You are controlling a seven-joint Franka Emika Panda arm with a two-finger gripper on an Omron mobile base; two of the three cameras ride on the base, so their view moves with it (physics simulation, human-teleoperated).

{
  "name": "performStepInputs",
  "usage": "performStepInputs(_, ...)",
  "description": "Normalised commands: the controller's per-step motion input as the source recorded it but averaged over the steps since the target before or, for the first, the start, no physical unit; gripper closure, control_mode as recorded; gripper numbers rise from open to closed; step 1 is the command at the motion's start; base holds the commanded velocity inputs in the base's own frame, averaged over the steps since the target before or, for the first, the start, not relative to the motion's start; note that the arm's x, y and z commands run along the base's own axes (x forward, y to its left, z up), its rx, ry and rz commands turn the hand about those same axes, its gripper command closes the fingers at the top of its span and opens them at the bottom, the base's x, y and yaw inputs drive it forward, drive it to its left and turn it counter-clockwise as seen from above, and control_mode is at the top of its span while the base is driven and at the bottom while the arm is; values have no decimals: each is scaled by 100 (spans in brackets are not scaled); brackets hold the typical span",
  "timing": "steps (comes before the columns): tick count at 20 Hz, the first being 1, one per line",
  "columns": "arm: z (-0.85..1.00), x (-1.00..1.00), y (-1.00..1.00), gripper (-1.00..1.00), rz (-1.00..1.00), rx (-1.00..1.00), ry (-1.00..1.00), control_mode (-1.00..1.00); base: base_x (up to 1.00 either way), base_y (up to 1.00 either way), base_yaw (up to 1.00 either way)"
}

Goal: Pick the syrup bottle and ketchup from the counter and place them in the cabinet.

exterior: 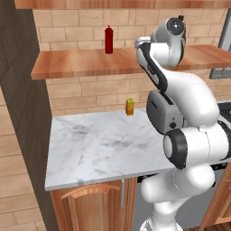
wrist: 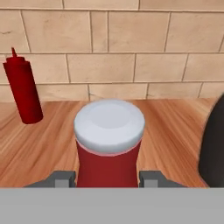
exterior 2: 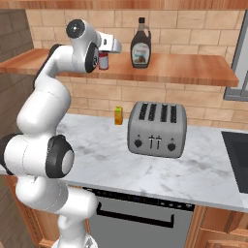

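Note:
The ketchup (wrist: 108, 144), a small red bottle with a white cap, stands upright between my fingers, and my gripper (wrist: 109, 179) is shut on it. From the right base view the gripper (exterior 2: 104, 59) holds the ketchup (exterior 2: 102, 62) at the wooden cabinet shelf (exterior 2: 193, 68); whether its base touches the board I cannot tell. The syrup bottle (exterior 2: 140, 43) stands on the same shelf just to the right, and it is the dark shape (wrist: 212, 144) at the hand view's right edge. Below lies the marble counter (exterior: 99, 149).
A slim dark-red bottle with a pointed nozzle (exterior: 108, 39) (wrist: 22, 89) stands on the shelf to the left. On the counter are a silver toaster (exterior 2: 157, 128) and a small yellow carton (exterior 2: 118, 116) by the brick wall. A dark stovetop (exterior 2: 237, 150) lies at far right.

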Motion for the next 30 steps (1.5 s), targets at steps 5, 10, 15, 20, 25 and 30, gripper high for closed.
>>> performStepInputs(5, -14, 61, 0, 100, -3, 3, -3, -100, 0, 0, 0)
performStepInputs(10, -21, 45, 0, -100, -3, 0, -1, -100, 0, 0, 0)
performStepInputs(15, -31, 17, -3, -100, -2, 0, 0, -100, 0, 0, 0)
performStepInputs(20, -30, 1, -7, -100, -2, 0, 0, -100, 0, 0, 0)
performStepInputs(25, -14, -14, 0, -100, 0, 2, 0, -100, 0, 0, 0)
performStepInputs(30, 0, -56, 0, -100, 0, 1, 0, -100, 0, 0, 0)
